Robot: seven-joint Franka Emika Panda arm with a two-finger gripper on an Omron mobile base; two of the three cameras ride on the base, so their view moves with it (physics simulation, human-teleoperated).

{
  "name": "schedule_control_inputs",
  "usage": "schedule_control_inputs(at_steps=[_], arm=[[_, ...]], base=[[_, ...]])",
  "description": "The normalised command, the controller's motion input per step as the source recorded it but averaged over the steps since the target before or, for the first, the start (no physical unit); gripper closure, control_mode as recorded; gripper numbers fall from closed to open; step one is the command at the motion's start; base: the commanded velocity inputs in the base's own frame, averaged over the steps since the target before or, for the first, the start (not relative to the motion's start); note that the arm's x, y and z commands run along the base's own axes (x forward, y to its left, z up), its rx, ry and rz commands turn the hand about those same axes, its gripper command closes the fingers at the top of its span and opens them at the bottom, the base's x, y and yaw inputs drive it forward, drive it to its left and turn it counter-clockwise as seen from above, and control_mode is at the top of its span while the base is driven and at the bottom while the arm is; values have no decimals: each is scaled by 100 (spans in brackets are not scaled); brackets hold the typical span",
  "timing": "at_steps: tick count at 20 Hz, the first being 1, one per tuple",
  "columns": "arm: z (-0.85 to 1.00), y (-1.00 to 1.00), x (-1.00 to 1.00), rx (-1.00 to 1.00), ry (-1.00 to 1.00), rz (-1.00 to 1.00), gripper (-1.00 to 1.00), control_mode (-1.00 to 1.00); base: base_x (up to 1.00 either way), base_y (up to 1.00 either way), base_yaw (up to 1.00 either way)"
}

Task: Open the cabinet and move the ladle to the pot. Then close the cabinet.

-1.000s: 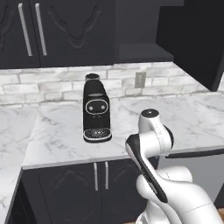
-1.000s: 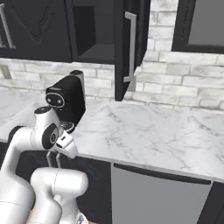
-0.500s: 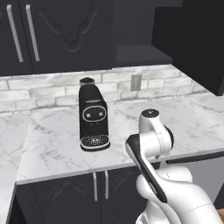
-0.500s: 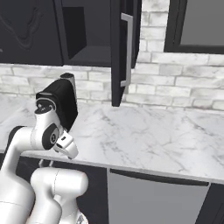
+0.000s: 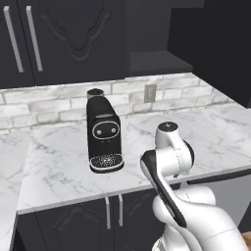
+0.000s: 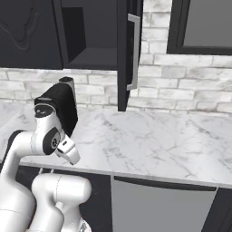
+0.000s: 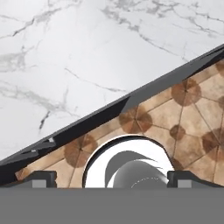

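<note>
Both base views are sliding rightward past the coffee machine (image 5: pixel 103 135), so the base is driving. Overhead, the cabinet (image 6: pixel 95 34) is standing with one door (image 6: pixel 128 54) swung open. Over the marble counter (image 7: pixel 65 57) edge, the gripper (image 7: pixel 112 179) is hanging with fingertips (image 7: pixel 41 178) spread wide, gripping nothing

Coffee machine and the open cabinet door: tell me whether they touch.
Apart. In the right base view the coffee machine stands on the counter left of the open cabinet door, with bare brick wall showing between them.
</note>
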Motion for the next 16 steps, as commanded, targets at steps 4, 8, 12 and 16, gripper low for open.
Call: schedule_control_inputs(at_steps=[4,8,12,16], arm=[[0,-13,-35,4,-21,-5,-100,-100],[0,-19,-42,8,-29,-7,-100,-100],[4,-24,-49,14,-36,-7,-100,-100],[9,-28,-66,16,-38,-5,-100,-100]], base=[[0,0,0],[0,0,0],[0,0,0],[0,0,0]])
